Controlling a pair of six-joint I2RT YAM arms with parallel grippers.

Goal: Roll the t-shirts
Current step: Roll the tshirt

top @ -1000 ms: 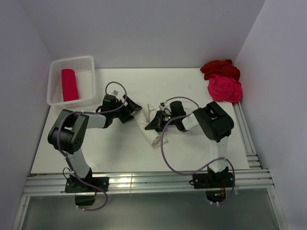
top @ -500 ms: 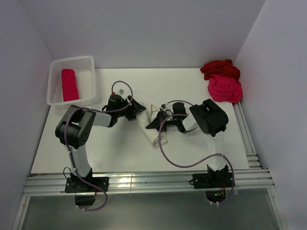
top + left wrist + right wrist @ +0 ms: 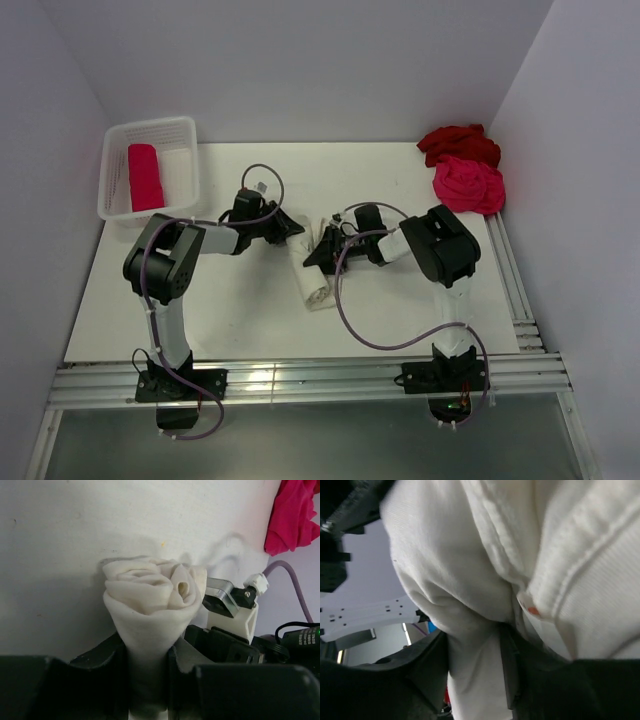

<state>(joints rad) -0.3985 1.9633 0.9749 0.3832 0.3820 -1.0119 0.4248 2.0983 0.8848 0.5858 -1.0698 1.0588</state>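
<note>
The cream-white t-shirt [image 3: 312,280] lies rolled into a tube mid-table, between both arms. My left gripper [image 3: 293,228] is shut on the roll's far end; in the left wrist view the spiral end [image 3: 152,597] bulges out past my left gripper [image 3: 147,680]. My right gripper [image 3: 318,252] is at the roll's right side, and cream cloth [image 3: 470,555] fills the gap of my right gripper [image 3: 475,680], touching both fingers [image 3: 427,675]. The dark red t-shirt [image 3: 458,143] and the hot pink t-shirt [image 3: 468,185] lie crumpled at the back right. A pink-red roll [image 3: 145,176] lies in the basket.
A white mesh basket [image 3: 185,165] stands at the back left corner. Walls close in the table on three sides. A metal rail [image 3: 300,380] runs along the near edge with both arm bases. The right arm's wrist and cable [image 3: 232,605] sit close beside the roll.
My left gripper has moved right to the roll's end and shut on it. The roll has straightened and shifted a little. My right gripper's jaws have widened, cloth still between them.
</note>
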